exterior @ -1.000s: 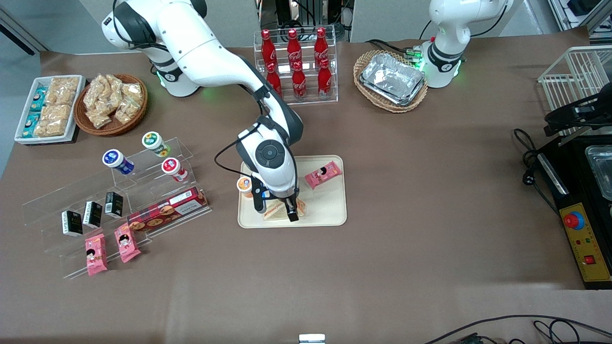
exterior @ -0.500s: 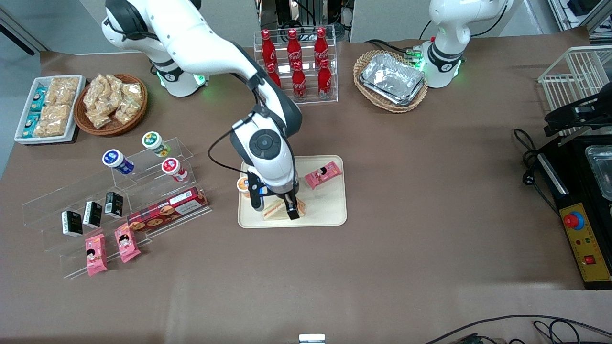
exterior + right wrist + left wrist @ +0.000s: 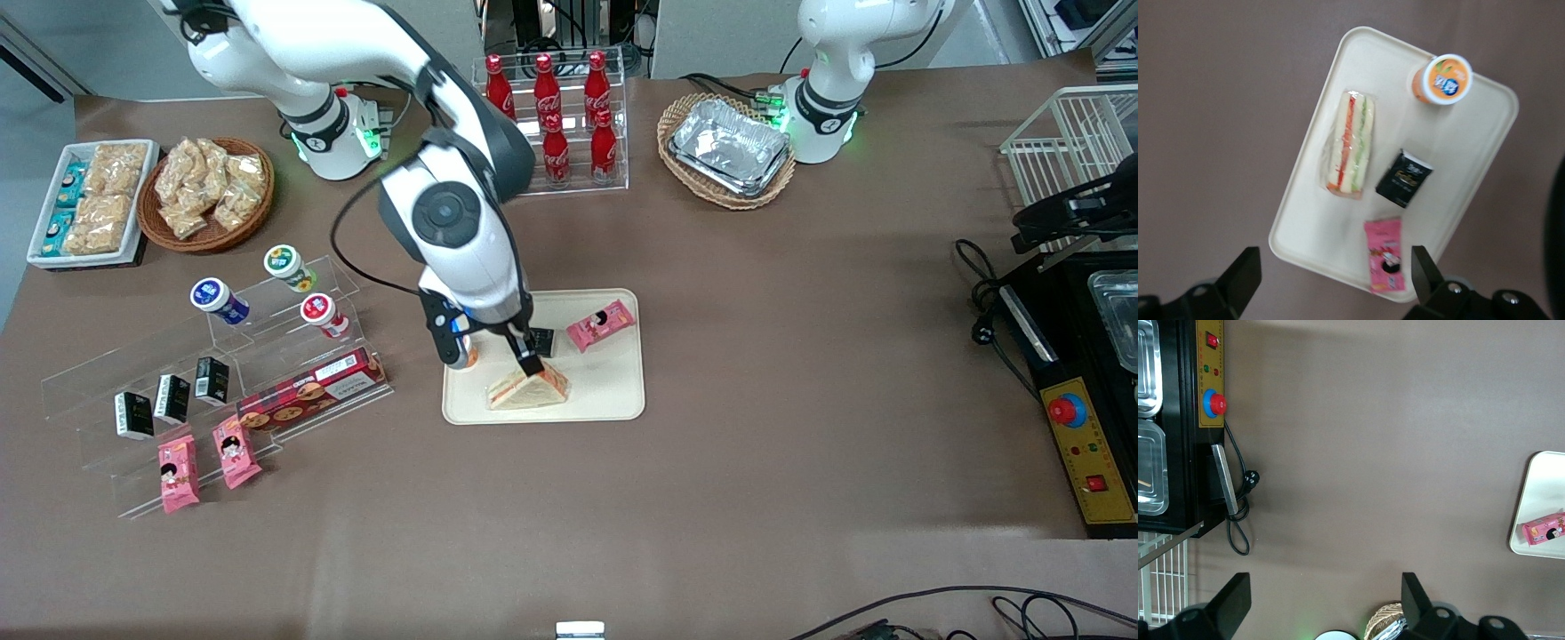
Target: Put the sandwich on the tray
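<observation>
In the front view, the cream tray (image 3: 613, 391) lies at the middle of the brown bench (image 3: 800, 400). On it are the sandwich (image 3: 528, 389), a pink snack packet (image 3: 601, 324) and a small black carton (image 3: 540, 340); the arm partly covers an orange-lidded cup (image 3: 460, 352). The gripper (image 3: 484, 348) hangs above the tray, fingers (image 3: 524, 351) apart, holding nothing.

In the right wrist view, the clear-wrapped wedge (image 3: 1350, 141) stands on edge in the smooth, round-cornered tray (image 3: 1305, 233), beside the carton (image 3: 1404, 178), cup (image 3: 1443, 80) and packet (image 3: 1384, 264).

In the left wrist view, a tray corner (image 3: 1537, 493) carries the packet (image 3: 1543, 530).

Front view looks down over the whole table; both wrist views look straight down, sharing the tray (image 3: 613, 391) (image 3: 1471, 167) (image 3: 1545, 487).
</observation>
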### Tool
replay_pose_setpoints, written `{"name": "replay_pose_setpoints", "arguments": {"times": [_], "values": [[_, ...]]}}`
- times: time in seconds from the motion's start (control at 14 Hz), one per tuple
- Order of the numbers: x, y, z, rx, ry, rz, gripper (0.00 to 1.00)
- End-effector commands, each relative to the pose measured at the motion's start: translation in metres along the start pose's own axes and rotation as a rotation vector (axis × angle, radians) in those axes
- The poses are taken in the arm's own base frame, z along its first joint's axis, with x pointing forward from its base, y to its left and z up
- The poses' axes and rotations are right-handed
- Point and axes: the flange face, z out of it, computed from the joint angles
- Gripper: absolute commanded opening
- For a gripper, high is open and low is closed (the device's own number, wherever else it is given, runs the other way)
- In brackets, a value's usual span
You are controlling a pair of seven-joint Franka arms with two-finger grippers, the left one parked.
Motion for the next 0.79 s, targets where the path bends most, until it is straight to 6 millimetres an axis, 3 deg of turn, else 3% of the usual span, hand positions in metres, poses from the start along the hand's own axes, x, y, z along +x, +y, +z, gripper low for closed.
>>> {"name": "replay_pose_setpoints", "arguments": {"times": [0.0,0.29,0.57,0.71], "values": [[0.022,0.024,-0.067,-0.058,-0.064,-0.146,1.00],[0.060,0.054,-0.138,-0.082,-0.065,-0.460,1.00],[0.114,0.074,-0.187,-0.077,-0.058,-0.642,1.00],[0.139,0.088,-0.203,-0.078,-0.052,-0.756,1.00]]}}
